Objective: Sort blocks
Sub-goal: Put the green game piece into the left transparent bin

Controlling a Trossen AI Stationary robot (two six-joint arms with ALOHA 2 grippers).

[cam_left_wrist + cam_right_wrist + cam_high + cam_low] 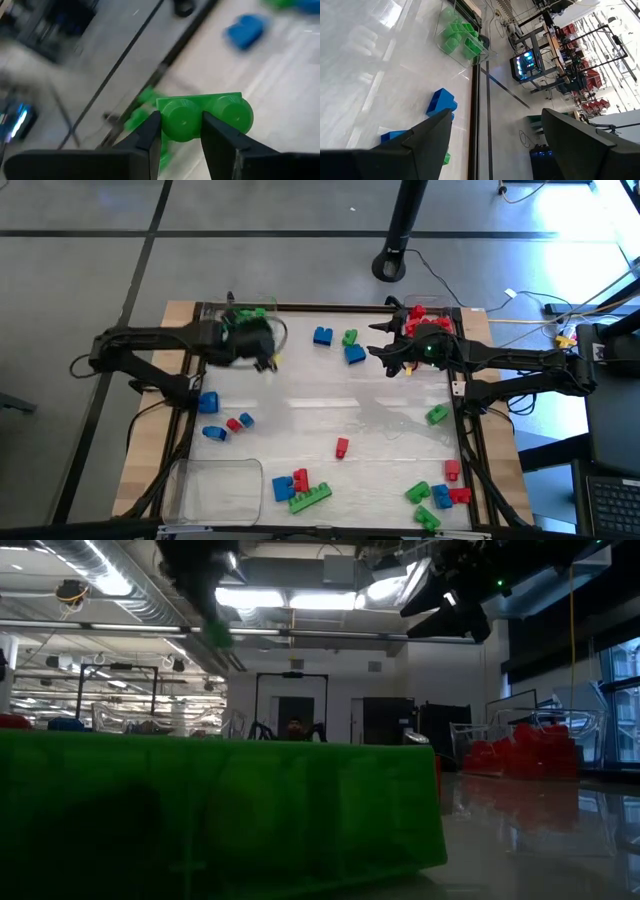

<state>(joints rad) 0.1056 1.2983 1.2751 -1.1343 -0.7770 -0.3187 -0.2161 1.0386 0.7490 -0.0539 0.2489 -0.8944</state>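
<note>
Blocks (300, 488) lie scattered over the table (300, 405) — one green block (205, 116) is clamped in the left gripper (181, 136) near the far-left tray (262, 315). Right gripper (380, 350) — fingers spread, empty.

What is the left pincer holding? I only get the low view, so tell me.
Observer: The left pincer is shut on a green two-stud block.
Operator: Say where it is over the table.
Observer: In the high view it is by the green-block tray, at the table's upper left.
Operator: Report the right pincer.
Observer: The right pincer is open and empty, next to the red-block tray.
</note>
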